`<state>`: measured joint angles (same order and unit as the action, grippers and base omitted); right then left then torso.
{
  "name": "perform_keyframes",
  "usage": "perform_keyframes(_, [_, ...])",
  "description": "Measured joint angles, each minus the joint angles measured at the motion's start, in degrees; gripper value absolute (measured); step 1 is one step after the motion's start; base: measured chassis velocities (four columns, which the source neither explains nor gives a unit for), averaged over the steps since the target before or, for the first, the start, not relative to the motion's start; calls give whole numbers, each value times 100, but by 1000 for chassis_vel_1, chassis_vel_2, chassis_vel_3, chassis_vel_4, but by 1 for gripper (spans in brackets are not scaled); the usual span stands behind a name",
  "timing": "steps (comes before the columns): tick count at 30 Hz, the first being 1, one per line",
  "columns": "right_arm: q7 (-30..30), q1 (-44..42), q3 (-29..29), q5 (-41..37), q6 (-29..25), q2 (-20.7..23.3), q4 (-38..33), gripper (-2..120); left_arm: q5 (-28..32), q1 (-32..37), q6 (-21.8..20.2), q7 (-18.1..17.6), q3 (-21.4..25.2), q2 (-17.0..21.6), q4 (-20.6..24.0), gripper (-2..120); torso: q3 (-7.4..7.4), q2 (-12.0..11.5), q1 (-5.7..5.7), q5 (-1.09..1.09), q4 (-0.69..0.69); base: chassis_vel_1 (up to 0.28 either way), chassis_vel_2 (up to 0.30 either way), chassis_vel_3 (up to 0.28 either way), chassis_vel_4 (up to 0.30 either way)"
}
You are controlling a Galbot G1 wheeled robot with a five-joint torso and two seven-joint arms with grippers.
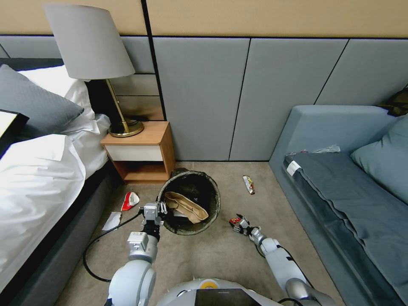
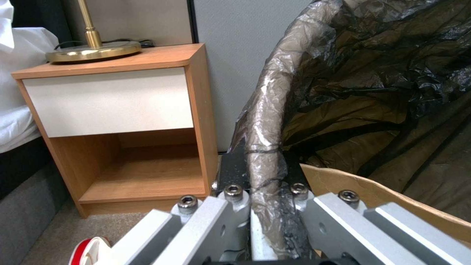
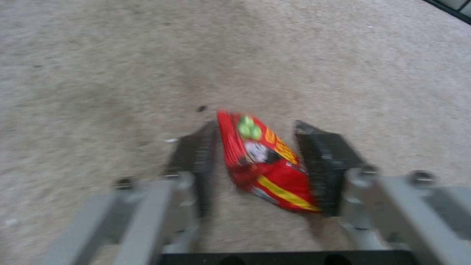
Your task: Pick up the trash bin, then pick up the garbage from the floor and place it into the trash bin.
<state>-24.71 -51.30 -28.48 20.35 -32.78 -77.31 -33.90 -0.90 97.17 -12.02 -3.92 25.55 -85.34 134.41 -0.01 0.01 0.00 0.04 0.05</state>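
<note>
Head view: the bin [image 1: 190,203] sits tilted on the carpet [image 1: 221,255] just in front of the nightstand [image 1: 140,151], its mouth turned toward the robot, a tan paper bag [image 1: 185,206] lying inside the black liner. The left gripper [image 1: 154,211] is at the bin's near-left rim. In the left wrist view its fingers [image 2: 206,224] are pressed together on that rim, one on each side of the liner-wrapped edge [image 2: 265,147], with the bag's brown edge [image 2: 373,198] just inside.

The right gripper [image 1: 238,223] is low over the carpet, right of the bin and near it. In the right wrist view its fingers [image 3: 196,158] are spread, with a red wrapper [image 3: 262,162] between them; the wrapper touches or nearly touches the finger on one side and the tip of the other. I cannot tell whether it lies on the carpet or is lifted.

More litter lies around: a red-and-white carton [image 1: 130,200] and a white paper [image 1: 112,221] on the carpet by the bed's [image 1: 38,182] edge, left of the bin, and a yellowish wrapper [image 1: 249,184] near the sofa's [image 1: 340,170] front edge. A lamp [image 1: 91,59] stands on the nightstand's top.
</note>
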Motion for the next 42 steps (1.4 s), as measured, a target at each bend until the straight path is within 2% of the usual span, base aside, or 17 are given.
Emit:
perform_keyframes(4, [1,-57,-17,-19,-7,3,-16,27,2,-10,2,-1,-4,-1,-7,0,0,0,0,-1,-1,0,0,0,0])
perform_keyframes(6, [45,-161,-40,-72,-34,16,-26,14,10,-19,3,-2,-5,-1,-13,0,0,0,0,-2,-3,0,0,0,0])
perform_keyframes(7, [45,-161,-40,-72,-34,16,-26,14,10,-19,3,-2,-5,-1,-13,0,0,0,0,-2,-3,0,0,0,0])
perform_keyframes(9, [81,-235,-64,-98,-65,41,-26,3,12,-23,5,-2,-14,0,-18,0,0,0,0,-4,-3,0,0,0,0])
perform_keyframes(11, [98,-262,-74,-109,-79,50,-24,0,12,-25,5,-2,-24,0,-20,0,0,0,0,-4,-3,0,0,0,0])
perform_keyframes(27, [186,-320,-111,-224,-171,120,11,0,-5,-27,7,-1,-81,-10,-23,0,1,0,0,-4,-7,0,0,0,0])
perform_keyframes(34, [578,-314,-86,-241,-290,74,-41,0,-5,-38,8,-1,-88,-17,-43,0,2,-1,0,1,-8,0,0,0,0])
perform_keyframes(35, [757,-337,-84,-261,-324,66,-144,0,-5,-47,7,-1,-100,-19,-66,0,3,-2,0,-8,-8,0,0,0,0])
perform_keyframes(37, [872,-382,-79,-327,-338,64,-308,0,-5,-55,7,-1,-105,-18,-80,0,4,-2,1,-7,-12,0,0,0,0])
perform_keyframes(41, [1119,-727,-37,-823,-294,59,-1391,0,5,-75,8,-1,-116,2,-121,0,3,-2,1,-4,-10,0,0,0,0])
perform_keyframes(42, [1119,-727,-37,-823,-294,59,-1391,0,5,-75,8,-1,-116,2,-121,0,3,-2,1,-4,-10,0,0,0,0])
